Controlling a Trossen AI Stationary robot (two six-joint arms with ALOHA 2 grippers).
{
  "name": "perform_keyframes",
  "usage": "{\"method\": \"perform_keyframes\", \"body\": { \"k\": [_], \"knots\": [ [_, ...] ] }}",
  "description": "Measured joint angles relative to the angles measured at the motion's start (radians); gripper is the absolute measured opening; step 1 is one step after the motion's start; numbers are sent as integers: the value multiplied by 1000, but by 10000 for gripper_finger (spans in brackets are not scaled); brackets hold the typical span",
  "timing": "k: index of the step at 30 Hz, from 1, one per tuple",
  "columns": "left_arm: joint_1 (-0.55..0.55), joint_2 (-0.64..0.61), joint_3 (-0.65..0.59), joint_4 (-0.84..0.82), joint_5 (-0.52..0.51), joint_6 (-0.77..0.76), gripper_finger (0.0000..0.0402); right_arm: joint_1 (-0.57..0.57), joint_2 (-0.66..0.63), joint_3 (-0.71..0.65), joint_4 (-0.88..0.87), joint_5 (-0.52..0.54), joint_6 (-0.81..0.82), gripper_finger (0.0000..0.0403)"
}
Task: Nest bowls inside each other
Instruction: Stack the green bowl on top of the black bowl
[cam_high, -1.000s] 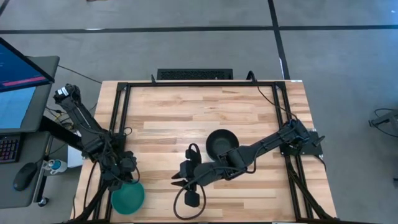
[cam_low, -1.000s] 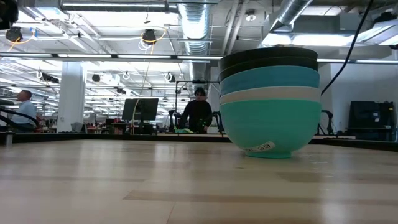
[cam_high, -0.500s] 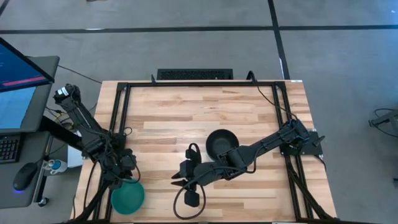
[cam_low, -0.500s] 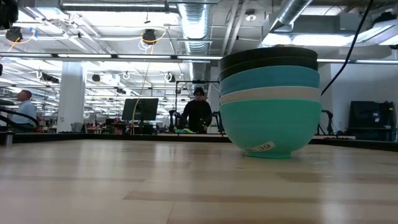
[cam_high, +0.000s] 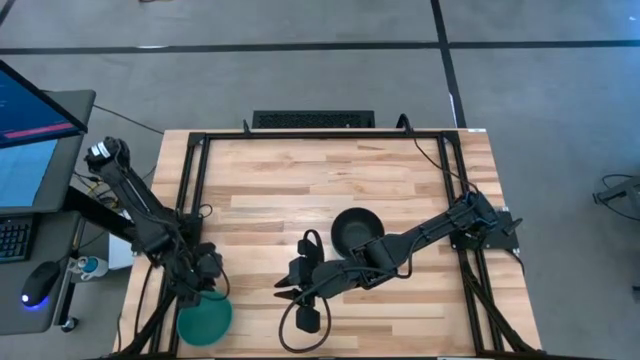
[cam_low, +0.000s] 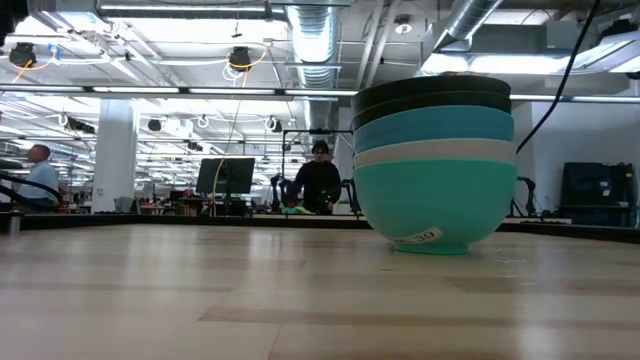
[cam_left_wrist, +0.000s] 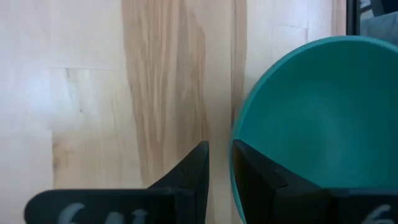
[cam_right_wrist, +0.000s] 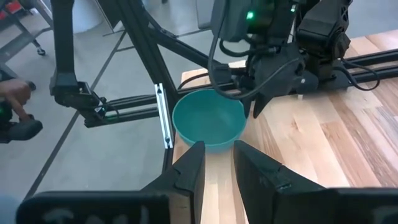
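Observation:
A teal-green bowl (cam_high: 203, 320) (cam_left_wrist: 311, 124) stands upright on its base near the table's near left corner. My left gripper (cam_high: 207, 292) (cam_left_wrist: 219, 171) points steeply down over the bowl's far rim, open by a narrow gap. One finger is outside the bowl and one is over its inside. A stack of several nested bowls (cam_high: 355, 228) (cam_low: 432, 160), black on top, stands at the table's middle. My right gripper (cam_high: 284, 290) (cam_right_wrist: 217, 155) hovers left of the stack, open and empty, pointing at the teal-green bowl (cam_right_wrist: 208, 121). My left gripper comes at the teal-green bowl's far rim (cam_left_wrist: 235, 155) from above. Its two fingers stand on either side of the wall. I cannot tell whether either finger touches the rim. The bowl rests on the table.
Black frame rails (cam_high: 190, 200) run along the table's left, right and far sides. A keyboard (cam_high: 313, 119) lies beyond the far edge and a monitor (cam_high: 30, 110) stands to the left. Bare wood lies between the two grippers. People show in the room beyond (cam_low: 318, 180).
My left gripper has tipped and sunk a little toward the table's near edge, closer over the teal-green bowl's rim. The bowl and the stack have stayed in place.

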Motion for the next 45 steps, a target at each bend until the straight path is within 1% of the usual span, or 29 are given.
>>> {"method": "perform_keyframes", "body": {
  "k": [3, 9, 18, 30, 38, 45],
  "knots": [
    [0, 25, 0, 31, 23, 12, 61, 0, 0, 0, 3, 0, 0, 107],
    [0, 18, 0, 92, 62, 3, 61, 0, 0, 0, 3, 0, 0, 107],
    [1, -28, 0, 93, 62, -25, 61, 0, 0, 0, 3, 0, 0, 107],
    [0, -31, 1, 123, 64, -42, 61, 0, 0, 0, 2, 0, 0, 107],
    [-30, -31, 2, 161, 89, 35, 61, -10, 0, 0, 2, 0, -1, 107],
    [-52, -31, 2, 110, 86, 45, 61, -29, 0, 0, 2, 0, -1, 107]
  ]
}}
